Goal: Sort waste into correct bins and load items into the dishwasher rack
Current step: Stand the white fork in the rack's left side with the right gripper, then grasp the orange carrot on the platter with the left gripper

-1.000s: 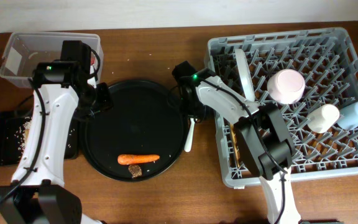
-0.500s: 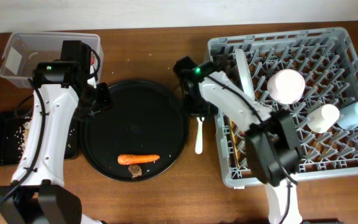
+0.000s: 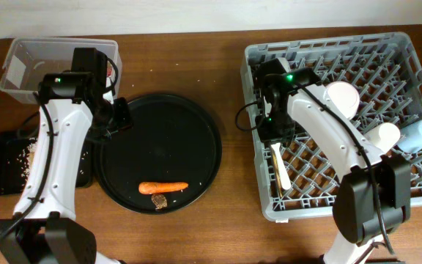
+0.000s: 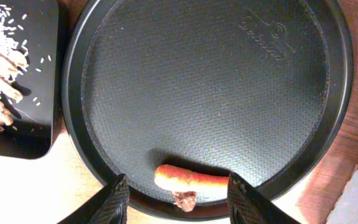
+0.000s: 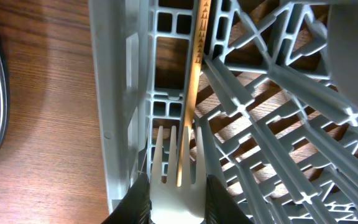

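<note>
With our right hand (image 5: 174,202) clamped on the white fork (image 5: 173,158), we should lower it into the dishwasher rack (image 5: 118,124) channel directly ahead, alongside the wooden chopsticks (image 5: 194,74), then release.

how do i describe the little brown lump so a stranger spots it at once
Find the large round black tray left of the grey rack. Near its front rim lies an orange carrot, and the brown lump sits tucked between carrot and rim. It is dark, stubby and rough, far smaller than the carrot.
</note>
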